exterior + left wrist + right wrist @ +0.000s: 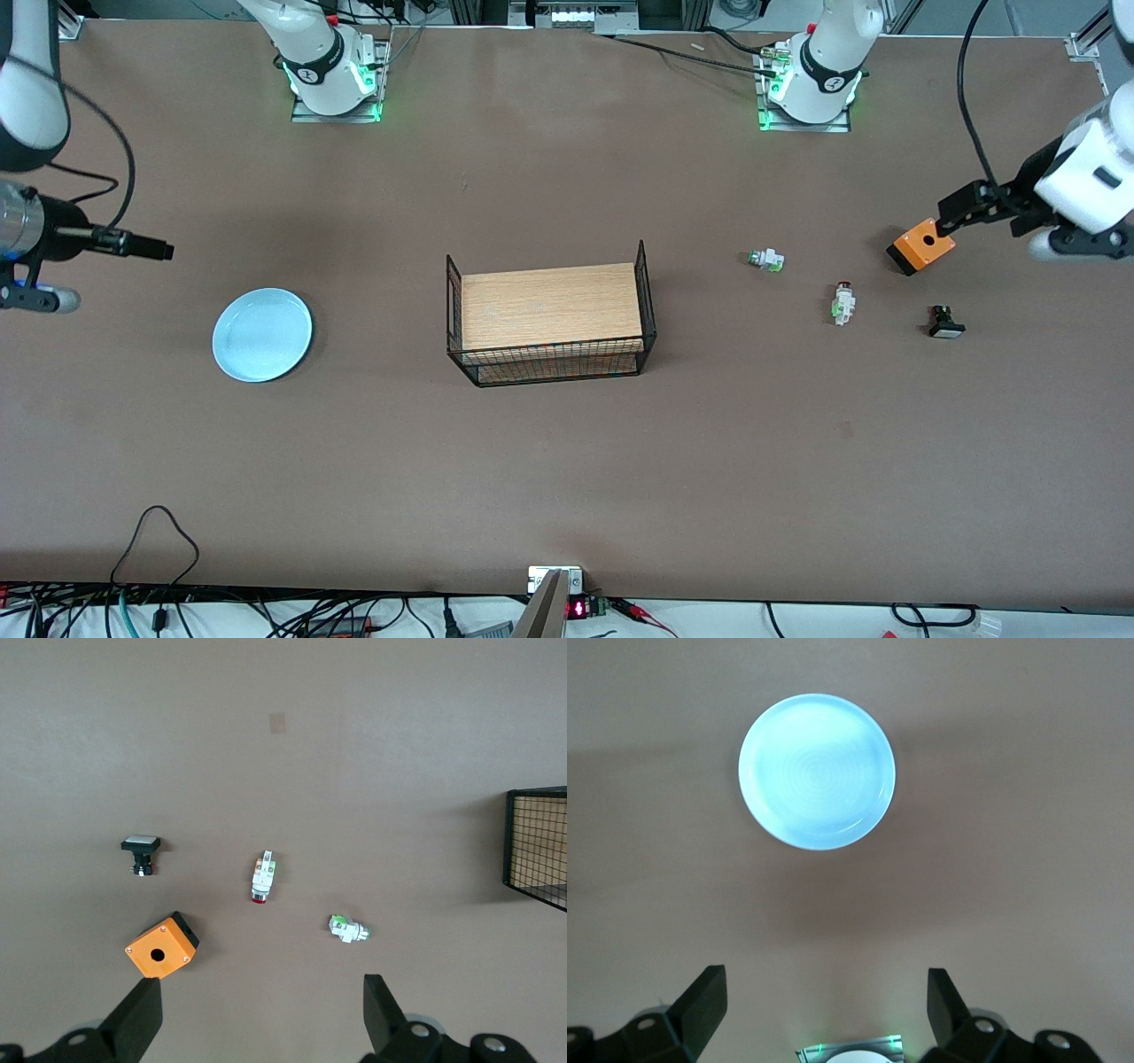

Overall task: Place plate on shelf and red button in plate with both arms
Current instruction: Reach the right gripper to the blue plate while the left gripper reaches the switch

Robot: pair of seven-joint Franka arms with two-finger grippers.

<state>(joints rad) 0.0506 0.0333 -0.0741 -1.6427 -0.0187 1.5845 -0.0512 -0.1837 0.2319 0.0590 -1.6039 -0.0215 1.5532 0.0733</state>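
A brown desk (567, 478) carries no readable writing. The plate (262, 334) lies centre-left of the frame, the red button (843, 302) centre-right. The left gripper (261, 1010) and right gripper (826, 1005) hover, fingers (139, 1017) wide.

My left gripper (257, 1014) shows only its finger ends in the left wrist view; the edge cuts the rest. My right gripper (824, 1005) is cropped the same way. The basket (537, 846) is cut by the edge of the left wrist view, one end showing. In the front view both my arms run off the sides. The red button (843, 302) is too small for detail.
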